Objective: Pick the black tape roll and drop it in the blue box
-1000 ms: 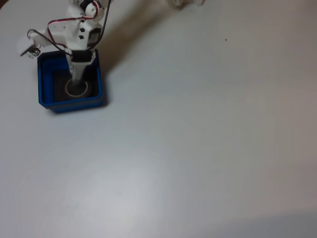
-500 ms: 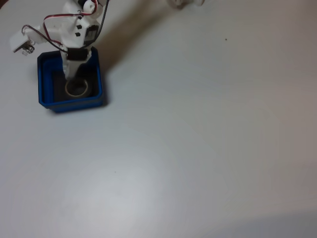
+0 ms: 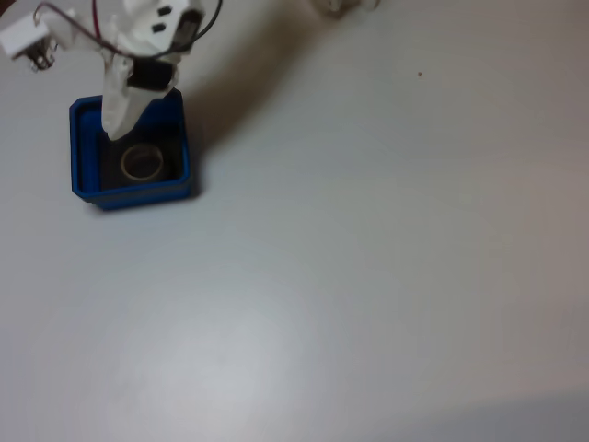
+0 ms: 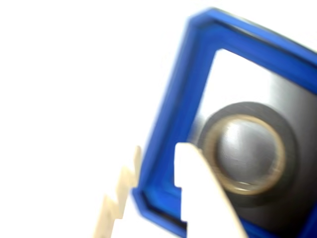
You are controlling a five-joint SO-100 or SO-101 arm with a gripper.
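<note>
The blue box (image 3: 129,191) stands at the upper left of the fixed view. The black tape roll (image 3: 123,166) lies flat on the box's dark floor, its beige core showing. My gripper (image 3: 112,132) hangs over the box's far-left part, above the roll and apart from it, open with nothing in it. In the wrist view the tape roll (image 4: 293,148) rests inside the blue box (image 4: 173,114). My gripper (image 4: 162,148) enters that view from below, its white finger beside the roll and its toothed finger outside the rim.
The box sits on a plain white table (image 3: 368,276) that stretches to the right and front. The arm's shadow falls right of the box. A small white object (image 3: 345,5) lies at the top edge.
The gripper has lifted up and back out of the box, drifting left. The tape roll stays lying on the box floor.
</note>
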